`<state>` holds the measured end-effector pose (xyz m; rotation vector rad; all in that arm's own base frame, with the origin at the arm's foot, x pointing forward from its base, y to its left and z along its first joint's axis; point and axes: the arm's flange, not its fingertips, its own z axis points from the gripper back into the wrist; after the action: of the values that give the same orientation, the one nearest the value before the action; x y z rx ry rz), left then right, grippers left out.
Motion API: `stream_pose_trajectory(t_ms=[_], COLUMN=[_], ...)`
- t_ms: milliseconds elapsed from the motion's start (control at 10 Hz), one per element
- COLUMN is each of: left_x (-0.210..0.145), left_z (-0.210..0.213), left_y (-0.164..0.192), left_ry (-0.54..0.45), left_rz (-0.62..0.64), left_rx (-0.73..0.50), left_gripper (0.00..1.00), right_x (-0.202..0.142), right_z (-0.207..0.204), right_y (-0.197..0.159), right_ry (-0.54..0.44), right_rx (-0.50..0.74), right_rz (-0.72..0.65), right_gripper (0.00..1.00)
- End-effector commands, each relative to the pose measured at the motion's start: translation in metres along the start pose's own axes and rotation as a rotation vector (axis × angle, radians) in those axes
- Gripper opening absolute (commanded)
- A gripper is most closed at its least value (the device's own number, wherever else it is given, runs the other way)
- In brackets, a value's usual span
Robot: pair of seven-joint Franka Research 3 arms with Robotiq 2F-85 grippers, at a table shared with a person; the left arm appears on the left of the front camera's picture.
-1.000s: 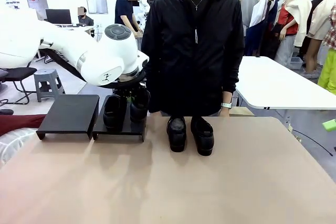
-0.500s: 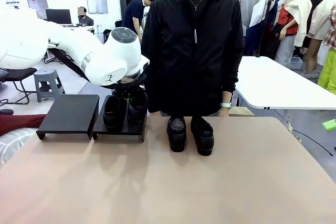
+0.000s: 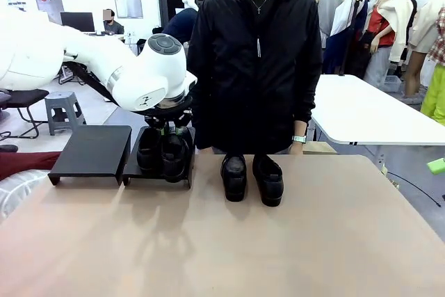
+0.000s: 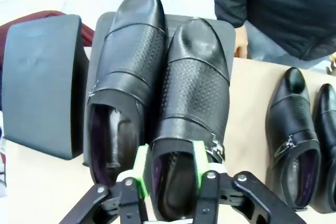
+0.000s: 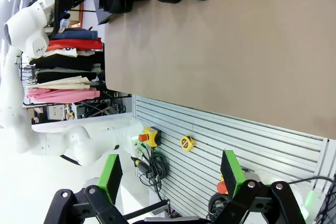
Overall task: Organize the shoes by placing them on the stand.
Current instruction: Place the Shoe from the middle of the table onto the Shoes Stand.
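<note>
I'm seeing the left gripper (image 4: 169, 153) spread over one shoe (image 4: 191, 103), heel end, on the stand (image 4: 42, 77), right half, another shoe (image 4: 123, 72) alongside; right gripper (image 5: 171, 174) gaping empty; two shoes (image 3: 233, 175) sitting beside the stand.

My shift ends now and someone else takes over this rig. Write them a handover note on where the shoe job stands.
Left gripper: open, with its pads either side of the heel of the second shoe. That shoe sits on the stand's right platform beside the first shoe.
Right gripper: open, holding nothing, off the table's edge.
Done: two shoes are on the right platform.
Left: a third shoe and a fourth shoe stand on the table in front of the person. They go on the left platform.
</note>
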<state>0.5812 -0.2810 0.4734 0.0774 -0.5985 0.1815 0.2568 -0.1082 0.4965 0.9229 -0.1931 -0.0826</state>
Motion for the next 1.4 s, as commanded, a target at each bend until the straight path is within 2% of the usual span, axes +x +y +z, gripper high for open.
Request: stream_pose_trajectory(t_ms=[0, 300, 600, 800, 1000, 1100, 1200, 1300], left_x=[-0.001, -0.014, -0.054, -0.092, -0.128, -0.145, -0.151, -0.16], left_z=[0.006, 0.044, 0.115, 0.15, 0.175, 0.181, 0.179, 0.174], left_y=[0.003, 0.015, 0.063, 0.12, 0.182, 0.222, 0.263, 0.305], left_ry=[-0.039, -0.039, 0.15, 0.272, 0.373, 0.374, 0.342, 0.323], left_rz=[0.023, 0.001, -0.047, -0.102, -0.227, -0.21, -0.106, -0.117], left_rx=[0.032, -0.001, -0.056, -0.179, -0.451, -0.576, -0.677, -0.856], left_gripper=[1.0, 1.0, 1.0, 1.0, 1.0, 1.0, 1.0, 1.0], right_x=[-0.001, -0.001, -0.001, -0.001, -0.001, -0.001, -0.001, -0.001], right_z=[0.003, 0.003, 0.003, 0.003, 0.003, 0.003, 0.003, 0.003], right_y=[-0.001, -0.001, -0.001, -0.001, -0.001, -0.001, -0.001, -0.001], right_ry=[0.004, 0.004, 0.004, 0.004, 0.004, 0.004, 0.004, 0.004], right_rx=[-0.001, -0.001, -0.001, -0.001, -0.001, -0.001, -0.001, -0.001], right_rz=[0.02, 0.02, 0.02, 0.02, 0.02, 0.02, 0.02, 0.02], right_gripper=[1.0, 1.0, 1.0, 1.0, 1.0, 1.0, 1.0, 1.0])
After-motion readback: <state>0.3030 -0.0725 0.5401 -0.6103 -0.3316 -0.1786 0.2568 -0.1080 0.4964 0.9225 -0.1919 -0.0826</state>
